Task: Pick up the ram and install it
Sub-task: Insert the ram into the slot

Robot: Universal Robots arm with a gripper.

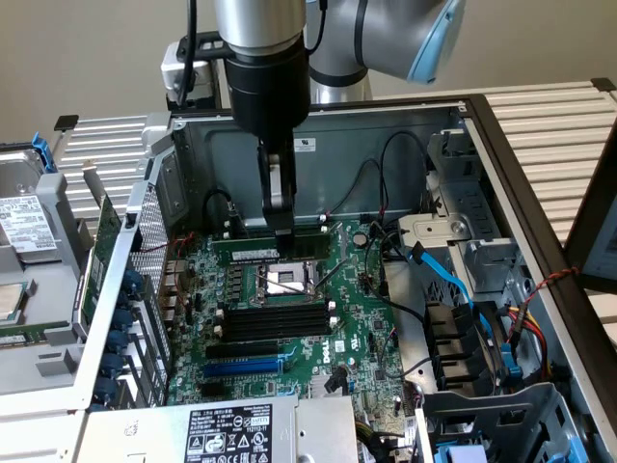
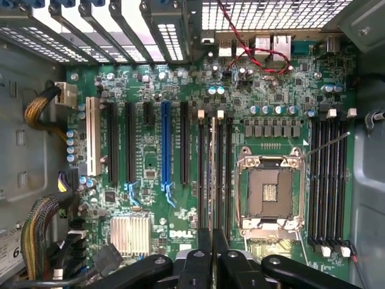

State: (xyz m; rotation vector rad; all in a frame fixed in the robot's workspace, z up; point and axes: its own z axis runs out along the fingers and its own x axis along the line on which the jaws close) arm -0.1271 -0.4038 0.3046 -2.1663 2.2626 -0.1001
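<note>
Clamping 1 ram (image 2: 213,162), 1 tool (image 2: 213,235) over 1 motherboard (image 2: 144,158).

CPU socket (image 1: 287,280): my landmark, metal-framed.
Black slots (image 1: 275,320): I see them empty, just beside the socket.
Blue slot (image 1: 246,366): beyond the black slots from the socket.
Blue cable (image 1: 453,282): well apart from the socket, toward the exterior view's right.
Finned heatsink (image 2: 129,233): past the blue slot from the socket.
</note>
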